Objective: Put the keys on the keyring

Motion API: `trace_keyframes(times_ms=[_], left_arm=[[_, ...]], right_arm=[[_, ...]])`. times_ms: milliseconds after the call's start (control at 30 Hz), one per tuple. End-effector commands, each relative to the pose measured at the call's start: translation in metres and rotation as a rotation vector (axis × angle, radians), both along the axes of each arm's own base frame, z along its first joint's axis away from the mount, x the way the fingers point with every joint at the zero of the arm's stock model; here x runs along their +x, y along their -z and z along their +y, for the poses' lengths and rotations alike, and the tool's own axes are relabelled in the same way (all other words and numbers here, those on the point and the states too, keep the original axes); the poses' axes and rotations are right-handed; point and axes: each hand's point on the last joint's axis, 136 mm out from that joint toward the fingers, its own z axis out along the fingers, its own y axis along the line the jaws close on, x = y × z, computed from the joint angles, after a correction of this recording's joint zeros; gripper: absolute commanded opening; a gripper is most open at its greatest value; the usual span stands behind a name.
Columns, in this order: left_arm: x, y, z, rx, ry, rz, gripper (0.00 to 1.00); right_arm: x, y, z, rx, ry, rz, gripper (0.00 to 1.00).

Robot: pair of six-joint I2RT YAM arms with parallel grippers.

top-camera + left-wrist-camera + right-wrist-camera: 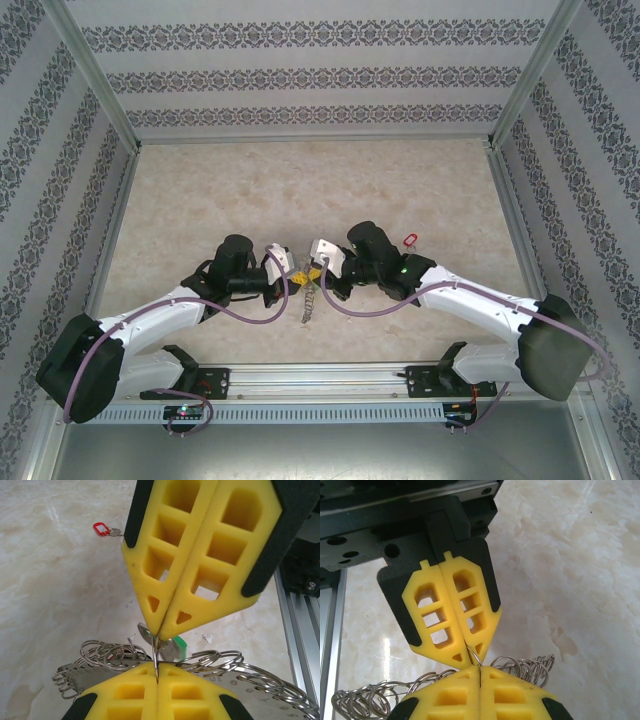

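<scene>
Closest to the left wrist camera, the left fingers (125, 700) are clenched flat together, nipping a thin metal edge that stands up out of the seam between them. That edge seems to belong to the keyring (100, 655), whose small silvery loops fan out to either side of the fingertips, well above the desk (50, 590). The right fingers (200, 580) come down from above, also pressed shut, their tips meeting the same thin edge almost tip to tip with the left pair. The green key (181, 647) shows its coloured head just behind those tips, touching or nearly touching them. Whether it is pinched I cannot tell. The red key (101, 529) lies alone on the desk, well apart from both pairs of fingers.

The right wrist camera sees the meeting from the other side. Its own fingers are closed at the bottom and the left pair is closed above. A single small loop pokes out where the tips meet, and bunches of loops trail off left and right. No coloured key head shows there.

From overhead, the two arms reach inward and meet at the middle of the desk. The keyring hangs below the junction towards the near edge, and the red key sits just beyond the right wrist.
</scene>
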Motion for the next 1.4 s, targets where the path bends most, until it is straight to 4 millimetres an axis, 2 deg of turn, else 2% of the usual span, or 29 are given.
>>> trace_keyframes(times_ms=[0,267,433,600,767,933,1167,1367], left_arm=[[-0.003,-0.011,-0.003,-0.046,0.026,-0.033,0.00],[-0.002,-0.013,-0.004,-0.052,0.028,-0.040,0.00],[-0.001,-0.012,-0.001,-0.047,0.006,-0.048,0.00],[0.002,-0.007,0.003,-0.037,-0.021,-0.056,0.00],[0.007,-0.004,0.005,-0.052,-0.066,-0.061,0.00],[0.007,0.003,0.005,-0.053,-0.075,-0.041,0.00],[0.006,0.007,0.005,-0.026,-0.061,-0.036,0.10],[0.007,0.000,0.003,-0.023,-0.046,-0.050,0.18]], right_arm=[[0.011,-0.004,0.001,-0.009,0.058,-0.011,0.00],[0.015,-0.007,0.004,-0.002,0.088,0.000,0.00],[0.030,0.006,-0.014,-0.047,0.212,0.037,0.00],[0.026,0.011,-0.022,-0.040,0.226,0.082,0.00],[0.026,0.002,-0.022,-0.013,0.233,0.071,0.00],[0.019,-0.015,-0.011,0.026,0.175,0.052,0.00],[0.014,-0.028,-0.004,0.039,0.135,0.028,0.00],[0.008,-0.031,-0.001,0.030,0.105,0.016,0.00]])
